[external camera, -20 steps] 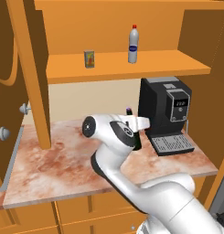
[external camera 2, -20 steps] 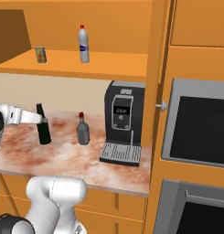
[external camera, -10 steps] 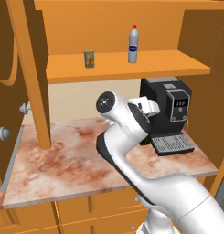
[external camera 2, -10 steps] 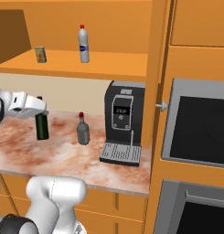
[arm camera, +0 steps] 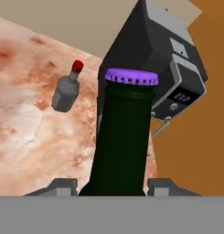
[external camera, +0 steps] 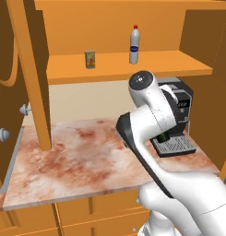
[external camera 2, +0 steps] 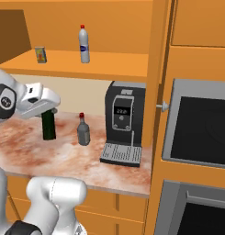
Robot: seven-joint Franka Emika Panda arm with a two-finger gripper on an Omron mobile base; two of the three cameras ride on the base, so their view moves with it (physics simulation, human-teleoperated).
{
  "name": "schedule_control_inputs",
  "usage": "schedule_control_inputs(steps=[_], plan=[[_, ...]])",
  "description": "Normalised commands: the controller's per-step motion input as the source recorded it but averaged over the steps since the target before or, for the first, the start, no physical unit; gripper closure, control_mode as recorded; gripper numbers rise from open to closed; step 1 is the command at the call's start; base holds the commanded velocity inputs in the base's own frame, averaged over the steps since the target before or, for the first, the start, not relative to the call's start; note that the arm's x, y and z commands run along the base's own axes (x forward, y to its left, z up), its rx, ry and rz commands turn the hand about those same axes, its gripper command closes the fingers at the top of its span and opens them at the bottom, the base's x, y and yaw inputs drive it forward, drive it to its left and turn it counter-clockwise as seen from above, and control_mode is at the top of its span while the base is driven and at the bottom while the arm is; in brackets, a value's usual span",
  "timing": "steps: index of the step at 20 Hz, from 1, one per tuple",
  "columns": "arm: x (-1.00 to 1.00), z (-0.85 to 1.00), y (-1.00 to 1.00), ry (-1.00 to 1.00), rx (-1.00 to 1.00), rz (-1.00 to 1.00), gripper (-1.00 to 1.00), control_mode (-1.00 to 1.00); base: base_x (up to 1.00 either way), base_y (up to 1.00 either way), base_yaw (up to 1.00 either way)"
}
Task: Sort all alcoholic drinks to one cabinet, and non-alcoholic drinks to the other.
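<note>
Pincer (arm camera: 113, 185) fingers are being held clenched on either side of the slim dark green-black glass beer bottle with purple cap (arm camera: 124, 137), its long axis running up the hand view's centre. At centre-left of the right base view it is being held upright above the marbled desk (external camera 2: 22, 147). A squat grey red-capped bottle (external camera 2: 83, 131) and black coffee machine (external camera 2: 125, 121) are standing just right.

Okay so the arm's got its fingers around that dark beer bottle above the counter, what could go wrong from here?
The beer bottle is tall and slim, so it might tip or slip if moved fast. The grey bottle stands close beside it, with the coffee machine just beyond, and a sideways swing could knock either. The shelf edge overhead could catch the bottle on the way up.
</note>
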Motion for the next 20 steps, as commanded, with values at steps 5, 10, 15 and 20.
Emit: schedule_control_inputs(steps=[5, 10, 15, 20], plan=[[-0.36, 0.00, -0.57, 0.02, 0.13, 0.19, 1.00, -1.00, 0.00, 0.00, 0.00], [-0.35, 0.00, -0.52, 0.00, 0.16, 0.07, 1.00, -1.00, 0.00, 0.00, 0.00], [-0.25, 0.00, -0.08, -0.01, 0.08, 0.02, 1.00, -1.00, 0.00, 0.00, 0.00], [-0.19, 0.00, 0.00, -0.02, 0.01, 0.00, 1.00, 1.00, -0.45, 0.01, 0.00]])
